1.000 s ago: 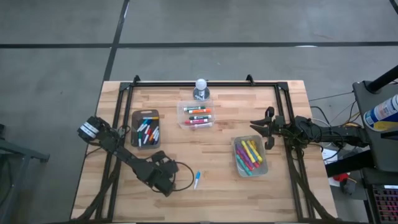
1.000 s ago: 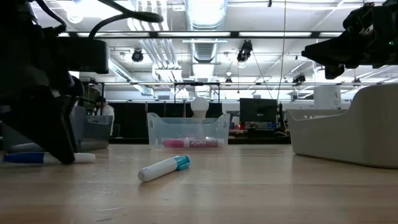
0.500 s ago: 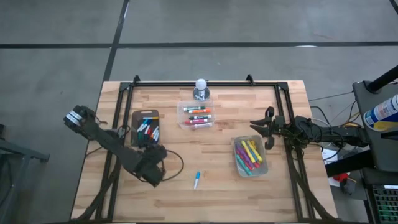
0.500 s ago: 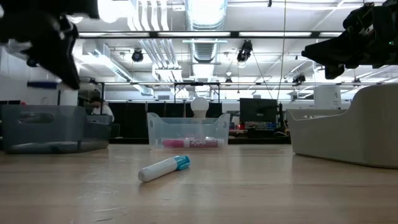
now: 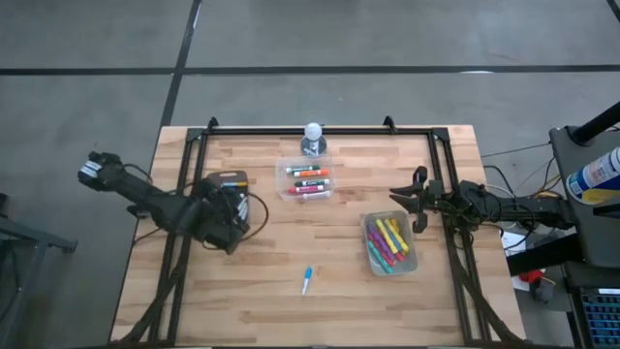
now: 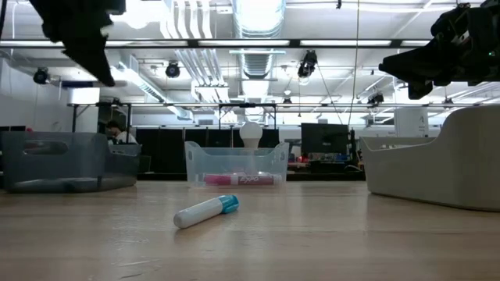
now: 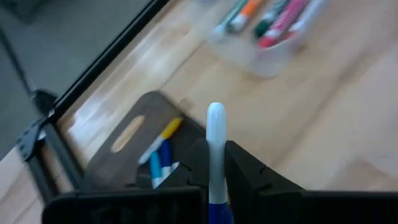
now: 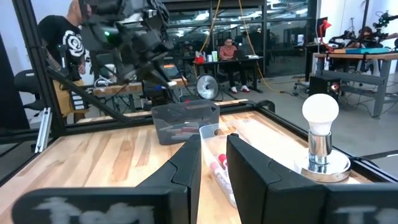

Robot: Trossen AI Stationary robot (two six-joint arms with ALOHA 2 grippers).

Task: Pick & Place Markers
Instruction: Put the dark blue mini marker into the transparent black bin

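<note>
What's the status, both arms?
Left gripper shut on blue marker, above dark tray. Right gripper idle, table's right. Stray marker mid-table.

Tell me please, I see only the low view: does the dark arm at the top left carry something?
Observer: Yes. The left wrist view shows the left gripper with its jaws shut on a white-bodied marker.
Operator: Over what does it hang?
Observer: In the high view it is over the dark grey tray, where other markers lie.
Operator: And the arm at my top right?
Observer: That is the right gripper. Its jaws stand a little apart with nothing between them. In the high view it waits by a corner of the grey tub on the table's right side.
</note>
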